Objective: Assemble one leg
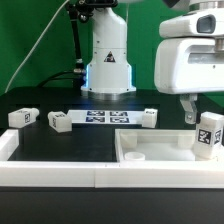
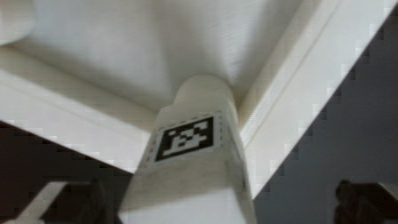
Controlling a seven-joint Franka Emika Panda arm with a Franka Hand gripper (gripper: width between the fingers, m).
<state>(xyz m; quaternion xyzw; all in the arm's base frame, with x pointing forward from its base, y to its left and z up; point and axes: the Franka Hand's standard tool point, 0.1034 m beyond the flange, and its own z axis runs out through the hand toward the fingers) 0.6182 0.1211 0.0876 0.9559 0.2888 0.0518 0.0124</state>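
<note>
One leg (image 1: 209,134) is upright right below the pincer (image 1: 203,110), at the exterior view's right, with its tag facing the camera. It is at the corner of the white panel (image 1: 150,140) with the raised rim. In the wrist view its far end points into that inside corner, and contact is unclear. Dark fingers (image 2: 75,203) flank the leg; the pincer is open, not clenched on it. Three loose legs (image 1: 60,122) lie on the black table (image 1: 40,142), spread around the marker board (image 1: 107,118), well apart from the panel.
</note>
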